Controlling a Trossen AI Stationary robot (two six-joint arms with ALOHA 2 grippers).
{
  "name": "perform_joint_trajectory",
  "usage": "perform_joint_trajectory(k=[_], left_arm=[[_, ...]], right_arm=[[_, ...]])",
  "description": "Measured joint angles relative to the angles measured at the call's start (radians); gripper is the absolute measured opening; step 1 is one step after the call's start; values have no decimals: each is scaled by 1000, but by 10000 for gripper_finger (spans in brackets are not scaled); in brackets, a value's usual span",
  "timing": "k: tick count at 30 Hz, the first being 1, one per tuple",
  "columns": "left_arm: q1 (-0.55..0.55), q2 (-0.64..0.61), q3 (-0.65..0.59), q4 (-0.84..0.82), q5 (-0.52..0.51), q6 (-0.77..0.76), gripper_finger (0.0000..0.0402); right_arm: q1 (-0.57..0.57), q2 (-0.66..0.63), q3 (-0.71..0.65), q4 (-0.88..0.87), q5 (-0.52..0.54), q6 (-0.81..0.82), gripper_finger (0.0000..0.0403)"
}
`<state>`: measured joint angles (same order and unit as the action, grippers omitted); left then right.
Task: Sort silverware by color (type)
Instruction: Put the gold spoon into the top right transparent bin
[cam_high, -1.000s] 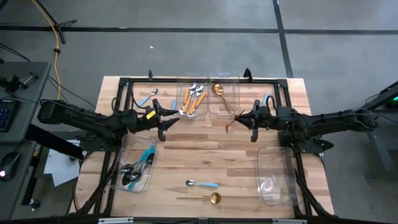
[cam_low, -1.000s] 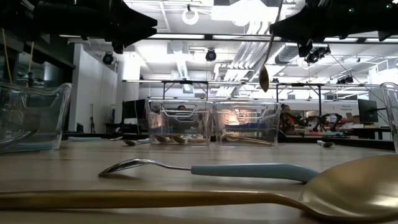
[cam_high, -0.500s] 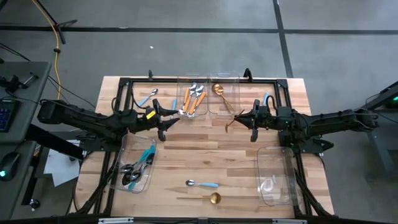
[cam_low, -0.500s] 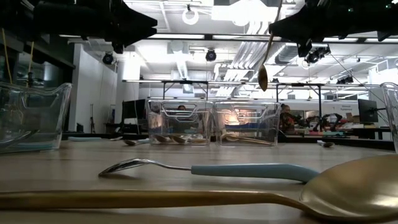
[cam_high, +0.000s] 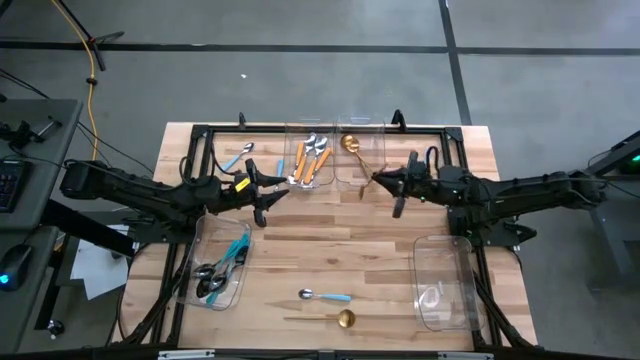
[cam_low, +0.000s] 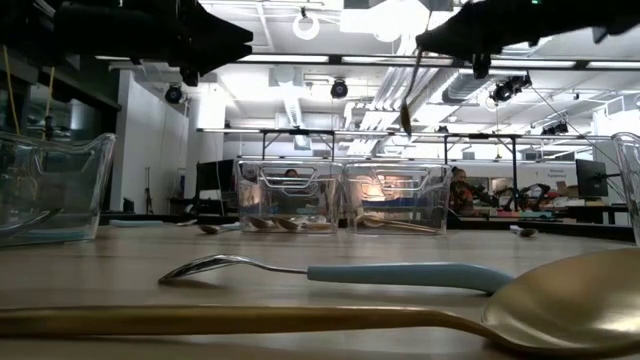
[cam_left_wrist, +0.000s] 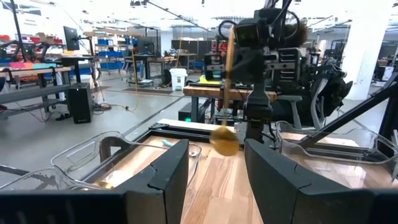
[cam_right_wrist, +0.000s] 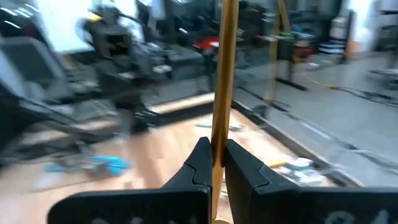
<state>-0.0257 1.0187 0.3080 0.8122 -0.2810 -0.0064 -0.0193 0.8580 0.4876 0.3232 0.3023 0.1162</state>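
My right gripper is shut on a gold spoon, raised over the table's middle just in front of the far bins. My left gripper waits open and holds nothing, to the left of the far bins; it faces the spoon. A light-blue-handled spoon and another gold spoon lie flat on the table near its front edge. Orange-handled utensils lie in the left far bin, and a gold spoon lies in the right far bin. Dark-headed, blue-handled utensils lie in the left bin. My right gripper pinches the gold spoon's thin handle between its two fingers. The fingers come level from the table's right and lie across the handle. The spoon hangs almost upright, bowl down, lifted clear of the table.
A clear bin stands at the right near the front edge. Loose blue-handled utensils lie at the far left and far right. A black frame borders the table's far part.
My right gripper has risen and gone toward the table's left and the far bins, turning a little. The gold spoon has gone with it, still hanging bowl down and now tilted slightly. My left gripper has kept still.
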Motion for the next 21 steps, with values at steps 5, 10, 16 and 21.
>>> perform_joint_trajectory(k=[5, 10, 16, 21], left_arm=[[0, 0, 0, -2, 0, -8, 145], [0, 0, 0, 0, 1, -35, 145], [0, 0, 0, 0, 1, -42, 145], [0, 0, 0, 0, 1, -44, 145]], right_arm=[[-24, 95, 128, -80, 88, -30, 5], [-78, 162, 256, -206, 96, -28, 5], [-131, 230, 388, -346, 98, -12, 5], [-164, 276, 451, -410, 98, 7, 5]])
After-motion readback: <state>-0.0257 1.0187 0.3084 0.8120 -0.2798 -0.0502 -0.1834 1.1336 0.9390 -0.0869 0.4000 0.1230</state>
